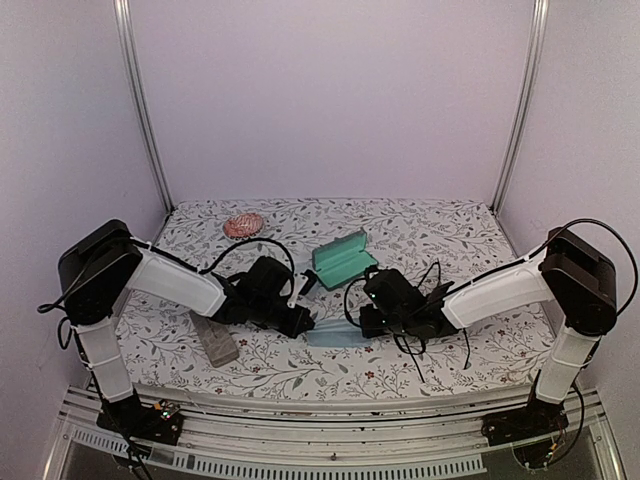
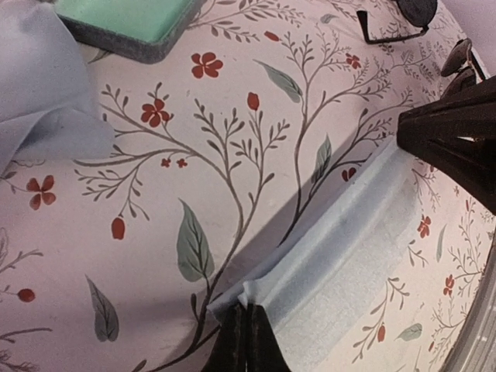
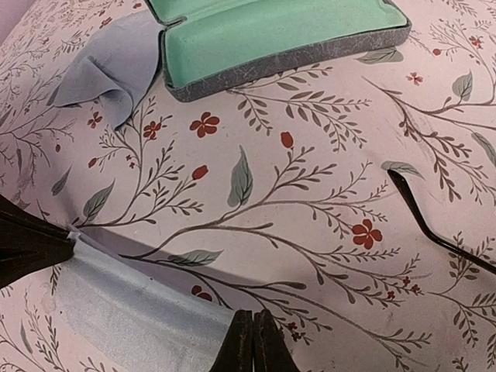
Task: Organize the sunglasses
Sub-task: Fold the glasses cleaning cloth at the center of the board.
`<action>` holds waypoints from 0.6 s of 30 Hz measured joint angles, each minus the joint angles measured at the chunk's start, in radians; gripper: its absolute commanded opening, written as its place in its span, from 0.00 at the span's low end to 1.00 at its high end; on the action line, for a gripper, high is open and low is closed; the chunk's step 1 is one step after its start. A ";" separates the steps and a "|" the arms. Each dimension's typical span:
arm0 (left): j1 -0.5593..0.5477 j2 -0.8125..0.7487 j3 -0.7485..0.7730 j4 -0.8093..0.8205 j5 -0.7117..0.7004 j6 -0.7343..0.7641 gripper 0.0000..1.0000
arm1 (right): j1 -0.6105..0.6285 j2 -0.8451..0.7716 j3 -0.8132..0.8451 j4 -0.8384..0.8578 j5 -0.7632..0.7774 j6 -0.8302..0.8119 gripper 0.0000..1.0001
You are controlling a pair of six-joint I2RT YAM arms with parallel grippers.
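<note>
Grey case (image 1: 216, 344) lies closed at the near left of the bench (image 1: 440, 235). Beyond it, the left end effector (image 2: 246, 329) and right end effector (image 3: 253, 333) are each pinched fully closed on opposite ends of a light blue cloth (image 2: 349, 256) spread between them. Past the cloth, sunglasses (image 2: 416, 9) lie beside the right end effector, short of the open green-lined case (image 1: 340, 258).

Floral table (image 1: 430, 235): open teal case (image 1: 340, 258), grey case (image 1: 215, 343), blue cloth (image 3: 132, 310), sunglasses (image 2: 418, 9).
</note>
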 measured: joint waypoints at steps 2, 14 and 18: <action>0.000 0.000 -0.001 0.000 0.014 0.001 0.20 | 0.000 0.000 0.000 0.000 -0.013 -0.001 0.10; -0.001 -0.036 -0.034 0.041 0.206 0.008 0.37 | 0.000 -0.011 -0.013 0.010 -0.151 -0.009 0.29; -0.001 -0.061 -0.061 0.061 0.259 0.011 0.39 | 0.000 -0.053 -0.038 0.006 -0.178 0.012 0.32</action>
